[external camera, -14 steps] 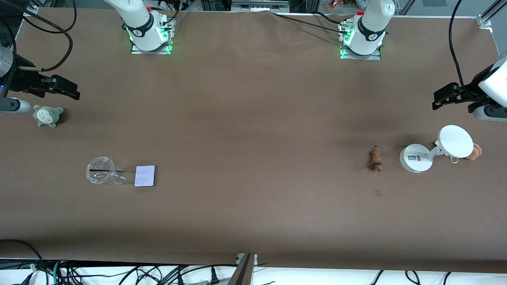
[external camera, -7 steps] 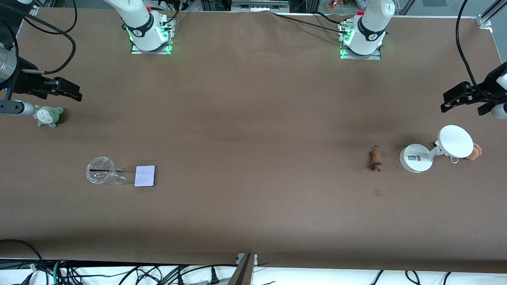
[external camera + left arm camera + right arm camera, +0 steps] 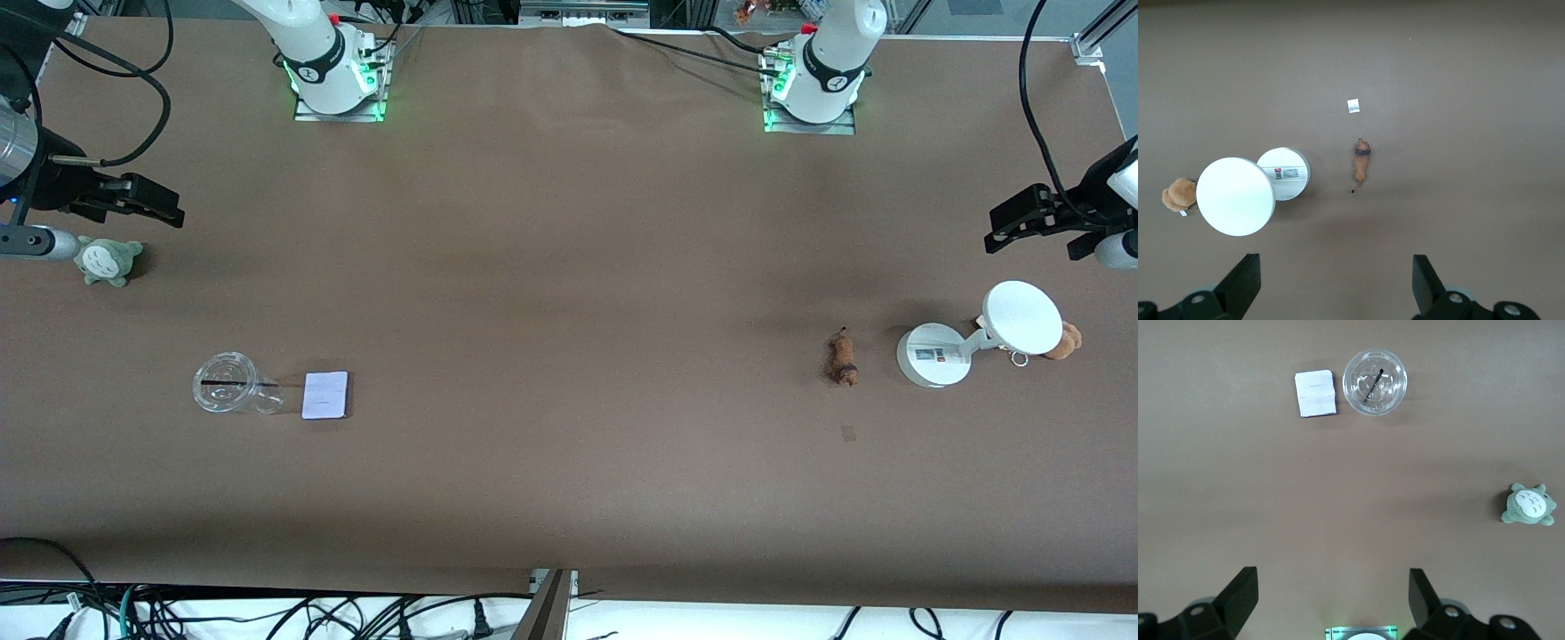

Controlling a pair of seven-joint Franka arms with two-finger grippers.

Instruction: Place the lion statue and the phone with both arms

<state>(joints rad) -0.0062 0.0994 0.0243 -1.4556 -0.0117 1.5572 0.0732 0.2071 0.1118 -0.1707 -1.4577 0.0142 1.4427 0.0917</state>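
The lion statue (image 3: pixel 841 357) (image 3: pixel 1361 159), a tiny orange-brown figurine, lies on the table toward the left arm's end, beside a white stand. The phone (image 3: pixel 325 395) (image 3: pixel 1315 393), a flat pale rectangle, lies toward the right arm's end, next to a clear cup. My left gripper (image 3: pixel 1009 224) (image 3: pixel 1336 288) hangs open and empty high over the table's edge at the left arm's end. High over the table's other end, above a grey-green plush toy, my right gripper (image 3: pixel 156 201) (image 3: pixel 1333 604) stands open with nothing between its fingers.
A white round-based stand with a disc (image 3: pixel 978 338) (image 3: pixel 1238 196) stands beside the lion, with a brown plush bear (image 3: pixel 1065 340) (image 3: pixel 1178 194) partly under the disc. A clear cup with a straw (image 3: pixel 226 383) (image 3: pixel 1375 373) sits by the phone. The grey-green plush toy (image 3: pixel 107 259) (image 3: pixel 1529 505) lies near the table's end.
The left gripper drifted toward the table's end and farther from the stand. The right gripper barely moved. Nothing on the table moved.
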